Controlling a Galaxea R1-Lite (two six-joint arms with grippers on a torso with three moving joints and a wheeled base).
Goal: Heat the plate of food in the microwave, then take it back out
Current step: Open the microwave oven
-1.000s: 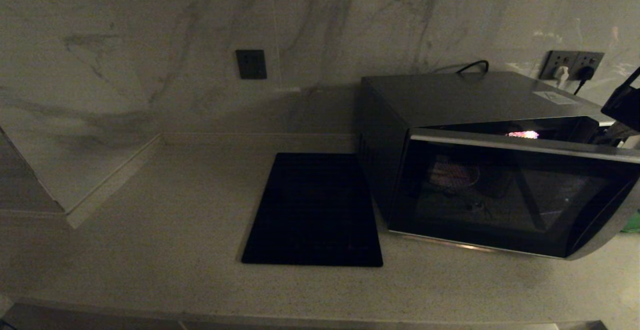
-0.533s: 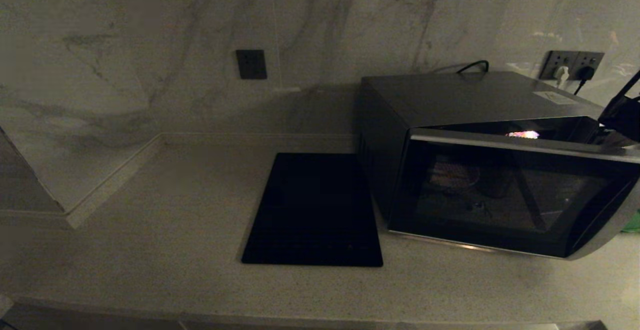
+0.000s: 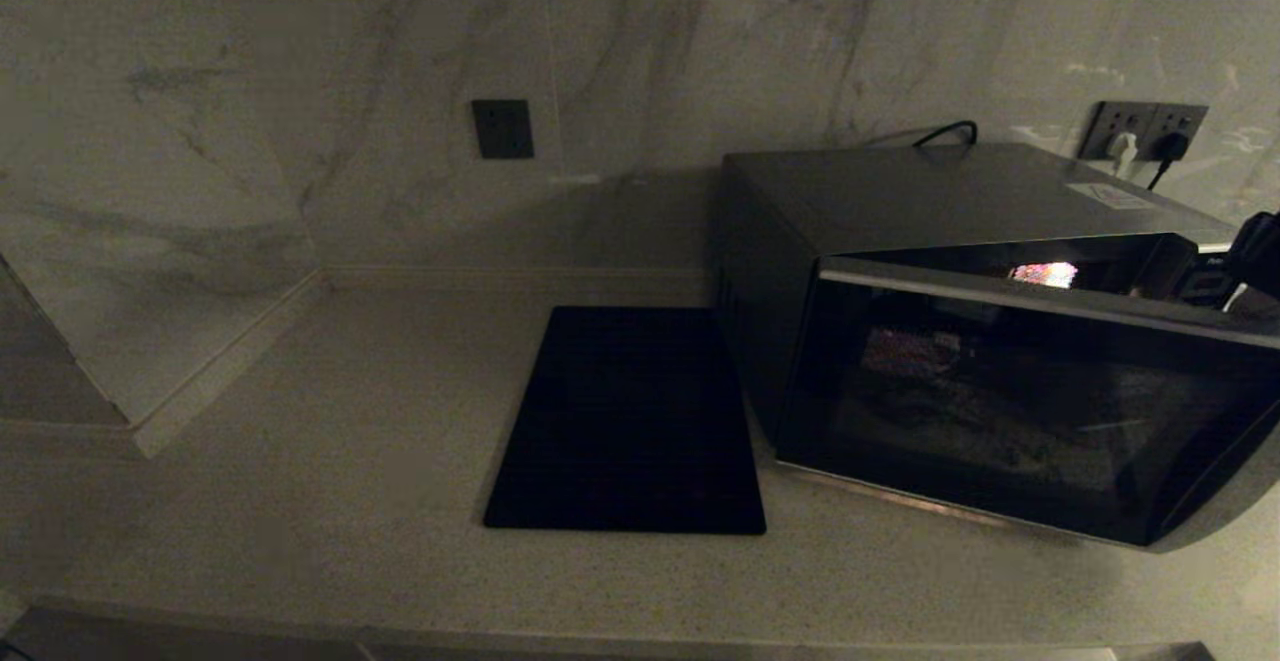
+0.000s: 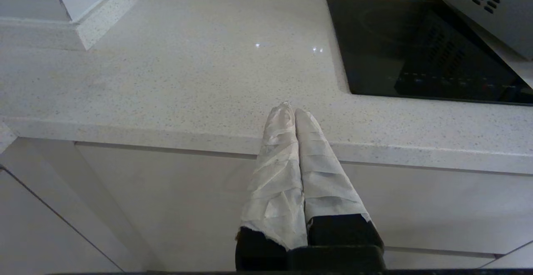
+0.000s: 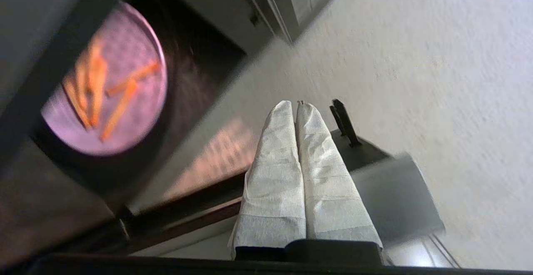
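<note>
The silver-grey microwave (image 3: 950, 191) stands at the right of the counter, its dark glass door (image 3: 1020, 411) swung partly open. Inside, the lilac-pink plate of food (image 5: 104, 83) with orange fries (image 5: 120, 100) rests in the dark cavity; in the head view only a pink glimpse (image 3: 1045, 272) shows over the door's top. My right gripper (image 5: 296, 104) is shut and empty, just behind the door's free edge beside its black latch hooks (image 5: 343, 121). The right arm (image 3: 1262, 246) shows at the far right. My left gripper (image 4: 290, 107) hangs shut in front of the counter's front edge.
A flat black cooktop (image 3: 625, 421) lies on the pale speckled counter (image 3: 330, 461) just left of the microwave. Marble wall behind carries a dark switch (image 3: 502, 128) and a socket with plugs (image 3: 1145, 131). White cabinet fronts (image 4: 145, 208) are below the counter.
The microwave door has swung further open, its free edge coming nearer and lower. My right arm has dropped lower at the door's right edge.
</note>
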